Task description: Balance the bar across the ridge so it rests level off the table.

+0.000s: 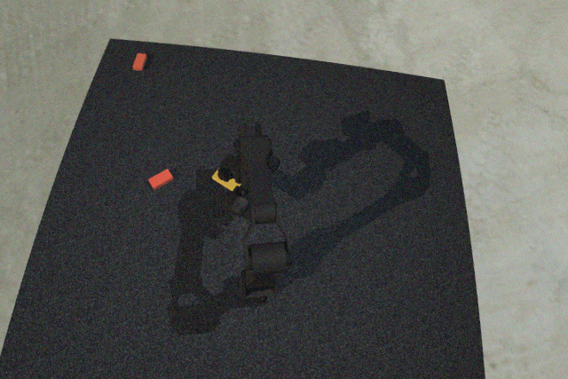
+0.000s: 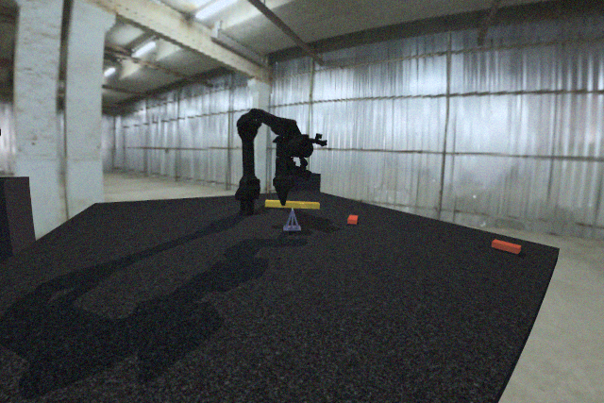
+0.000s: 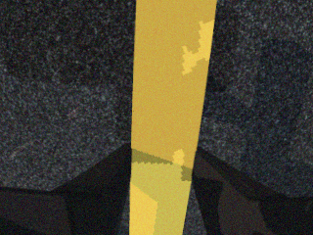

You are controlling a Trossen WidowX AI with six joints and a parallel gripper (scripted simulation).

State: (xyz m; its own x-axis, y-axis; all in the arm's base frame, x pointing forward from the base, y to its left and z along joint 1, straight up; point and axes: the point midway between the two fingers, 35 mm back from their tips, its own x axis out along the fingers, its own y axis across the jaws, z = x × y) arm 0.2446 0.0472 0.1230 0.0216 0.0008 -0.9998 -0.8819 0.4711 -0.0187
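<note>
The yellow bar (image 1: 225, 183) (image 2: 307, 205) (image 3: 168, 93) is off the table and close to level, its right end slightly lower in the exterior view. My gripper (image 2: 283, 203) (image 3: 161, 152) points down and is shut on the bar, left of its middle in the exterior view. The small blue-violet ridge (image 2: 292, 229) stands on the table, its peak just under the bar's lower edge in that view. Whether they touch or are apart in depth, I cannot tell. The arm covers part of the bar in the top view, where the ridge is not clearly seen. The wrist view does not show the ridge.
One red block (image 1: 160, 178) (image 2: 352, 219) lies near the bar, and another (image 1: 139, 61) (image 2: 506, 246) lies near the table's far corner. The dark table (image 1: 366, 273) (image 2: 390, 315) carries large arm shadows. A dark box (image 2: 17, 213) stands at the left of the exterior view.
</note>
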